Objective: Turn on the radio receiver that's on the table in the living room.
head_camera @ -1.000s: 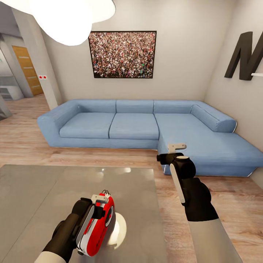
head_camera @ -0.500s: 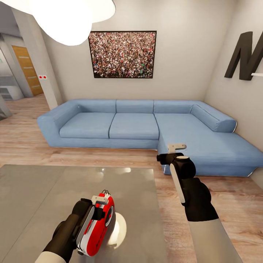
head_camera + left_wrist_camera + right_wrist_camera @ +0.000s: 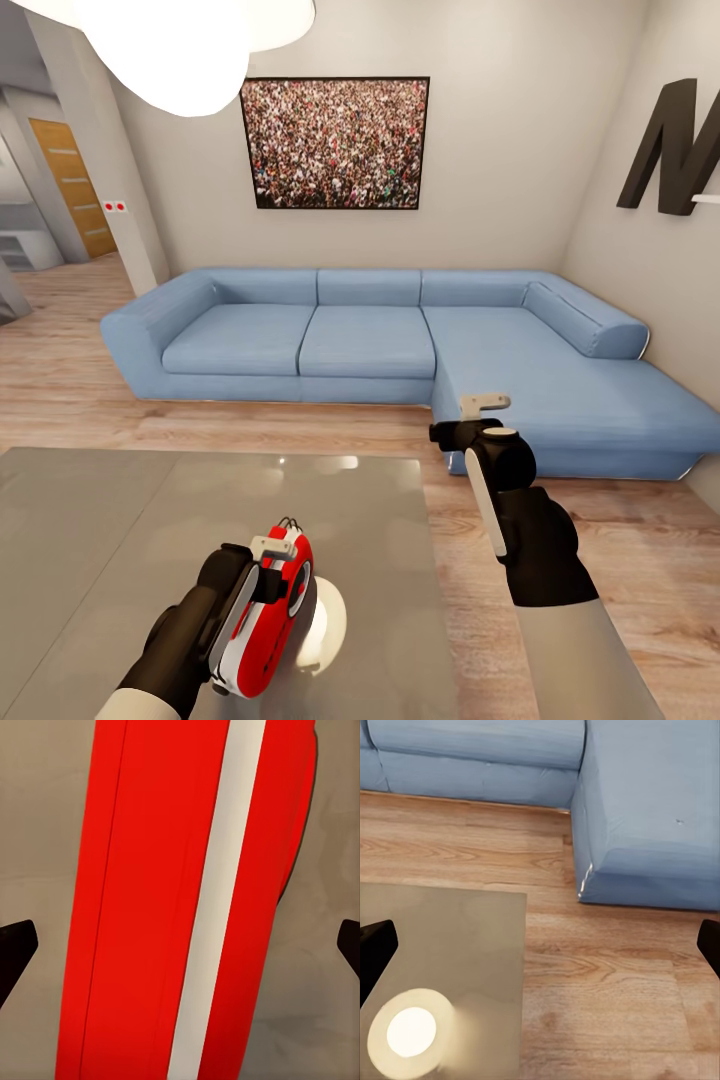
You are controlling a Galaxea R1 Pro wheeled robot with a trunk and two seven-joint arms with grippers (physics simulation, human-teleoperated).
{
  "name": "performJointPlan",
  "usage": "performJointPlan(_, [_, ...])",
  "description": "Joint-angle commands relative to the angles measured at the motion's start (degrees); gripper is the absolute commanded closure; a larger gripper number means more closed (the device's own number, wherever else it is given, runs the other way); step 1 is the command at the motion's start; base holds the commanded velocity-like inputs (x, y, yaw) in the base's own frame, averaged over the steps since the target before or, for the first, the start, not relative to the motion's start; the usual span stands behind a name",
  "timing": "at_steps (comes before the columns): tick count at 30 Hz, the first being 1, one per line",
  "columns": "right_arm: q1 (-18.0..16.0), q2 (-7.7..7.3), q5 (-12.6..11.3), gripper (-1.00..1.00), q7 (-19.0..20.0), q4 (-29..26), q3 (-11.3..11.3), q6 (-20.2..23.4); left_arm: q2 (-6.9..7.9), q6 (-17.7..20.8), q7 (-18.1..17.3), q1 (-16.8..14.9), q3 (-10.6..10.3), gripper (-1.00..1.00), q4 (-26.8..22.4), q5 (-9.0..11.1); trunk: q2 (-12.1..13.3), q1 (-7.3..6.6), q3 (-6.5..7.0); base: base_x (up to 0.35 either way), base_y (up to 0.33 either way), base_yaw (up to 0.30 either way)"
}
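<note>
A large low table [image 3: 120, 540] with a glossy grey top fills the lower left of the head view, standing on a light wood plank floor [image 3: 620, 530]. A round bright reflection of a lamp [image 3: 325, 625] glows on the top near its right edge. The radio receiver [image 3: 275, 615], red-fronted with white sides, stands upright on its edge at that glare. The blue L-shaped sofa [image 3: 400, 345] also rests on the floor, beyond the table's far edge.

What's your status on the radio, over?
Left gripper at the radio receiver, grip unclear. Radio over the table. Right gripper open, idle. Nothing in the way.
</note>
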Motion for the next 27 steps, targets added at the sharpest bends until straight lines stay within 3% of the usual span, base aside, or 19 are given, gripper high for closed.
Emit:
performJointPlan(1, [0.0,0.00,0.0,-1.00,0.0,0.0,0.0,0.0,0.00,0.0,0.0,0.0,0.0,-1.00,0.0,0.0,0.0,0.00,0.00,0.000,0.000,0.000])
performJointPlan(27, [0.1,-0.01,0.0,-1.00,0.0,0.0,0.0,0.0,0.00,0.0,0.0,0.0,0.0,-1.00,0.0,0.0,0.0,0.00,-0.73,0.000,0.000,0.000])
